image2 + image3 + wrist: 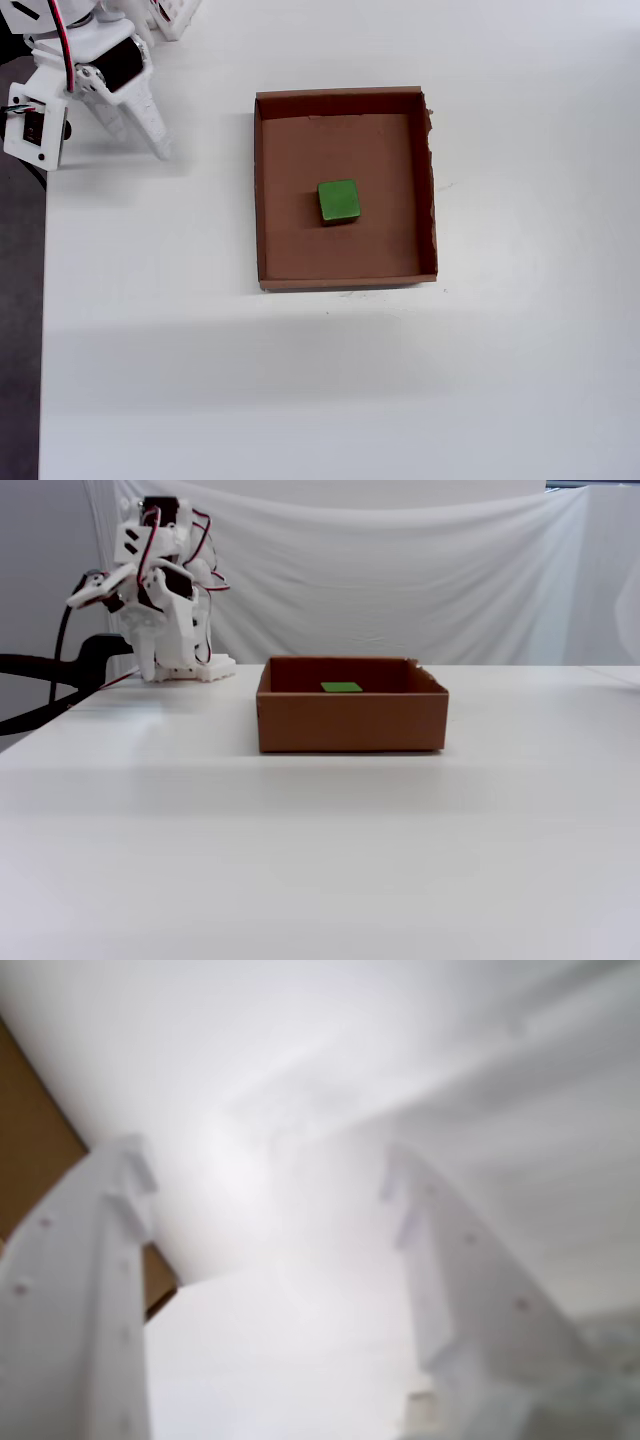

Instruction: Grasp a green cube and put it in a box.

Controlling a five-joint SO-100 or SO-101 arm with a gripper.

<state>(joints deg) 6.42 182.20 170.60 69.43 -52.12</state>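
Observation:
The green cube (pixel 339 201) lies flat on the floor of the box (pixel 345 283), near its middle; in the fixed view only the green cube's (pixel 342 688) top shows over the wall of the brown box (pixel 350 725). My gripper (pixel 158 148) is down at the table's far left corner, well away from the box. In the wrist view the gripper (pixel 265 1160) is open, its two white fingers (pixel 95 1280) spread with nothing between them.
The white arm base (pixel 160 590) with red wires stands at the back left. A white cloth (pixel 400 570) hangs behind the table. A brown surface (pixel 25 1140) that I cannot identify shows at the wrist view's left edge. The table's left edge (pixel 43 300) borders a dark floor.

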